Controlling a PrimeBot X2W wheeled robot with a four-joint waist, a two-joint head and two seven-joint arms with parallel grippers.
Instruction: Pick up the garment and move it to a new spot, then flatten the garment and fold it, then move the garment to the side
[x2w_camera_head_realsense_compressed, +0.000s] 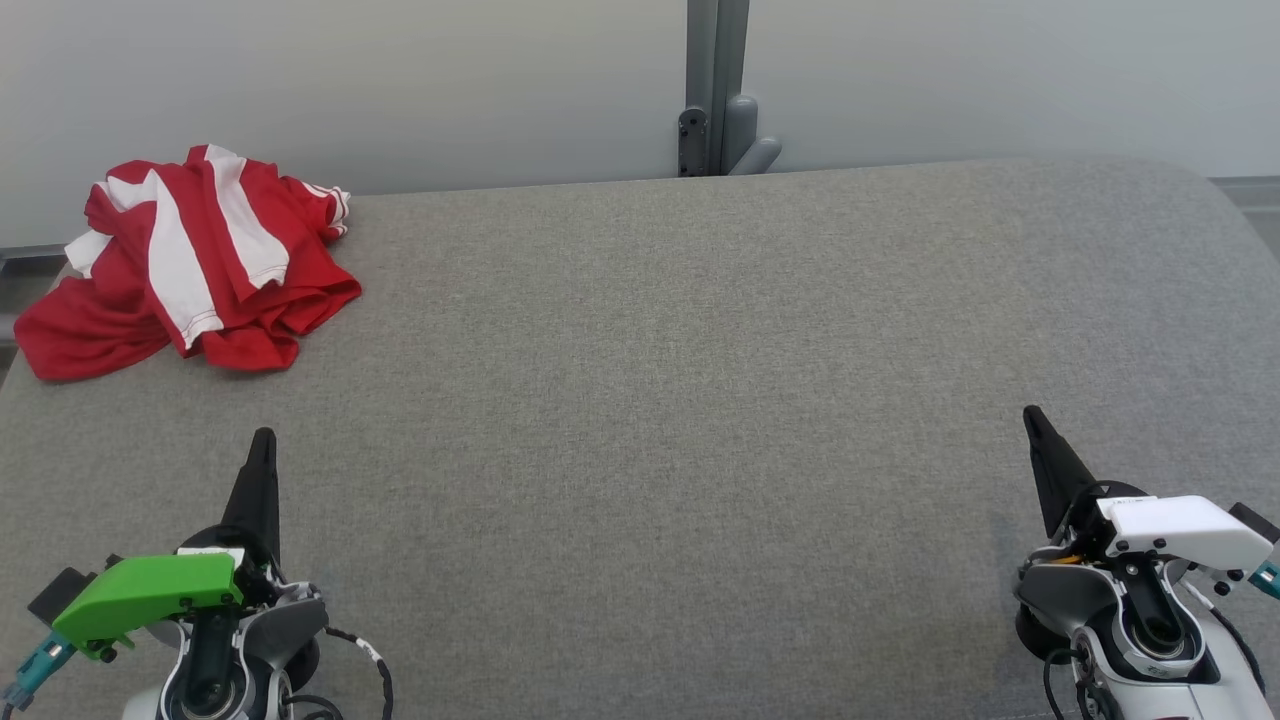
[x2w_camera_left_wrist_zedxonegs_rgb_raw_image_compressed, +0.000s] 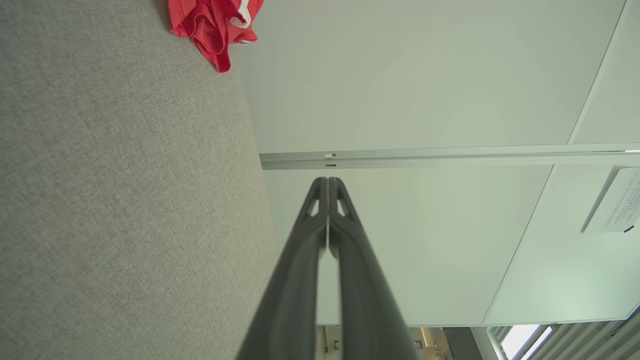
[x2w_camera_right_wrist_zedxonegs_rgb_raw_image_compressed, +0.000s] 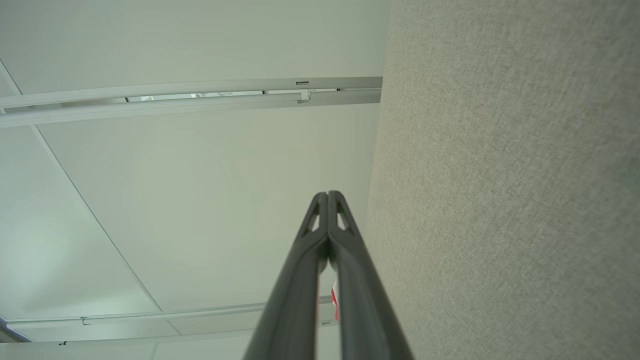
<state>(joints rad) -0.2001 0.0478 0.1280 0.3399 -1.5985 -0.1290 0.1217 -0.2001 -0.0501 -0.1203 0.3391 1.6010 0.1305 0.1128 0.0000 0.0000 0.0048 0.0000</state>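
Left gripper (x2w_camera_head_realsense_compressed: 264, 442) and right gripper (x2w_camera_head_realsense_compressed: 1034, 420) closed on nothing; garment (x2w_camera_head_realsense_compressed: 190, 265) not yet picked up.
Both pairs of fingers are pressed together, pointing forward over the grey padded surface (x2w_camera_head_realsense_compressed: 650, 400). The garment lies crumpled at the far left corner, ahead of the left gripper and slightly to its left (the heap runs roughly near-left to far-right). The right gripper is well apart from it, so the left arm looks nearer.
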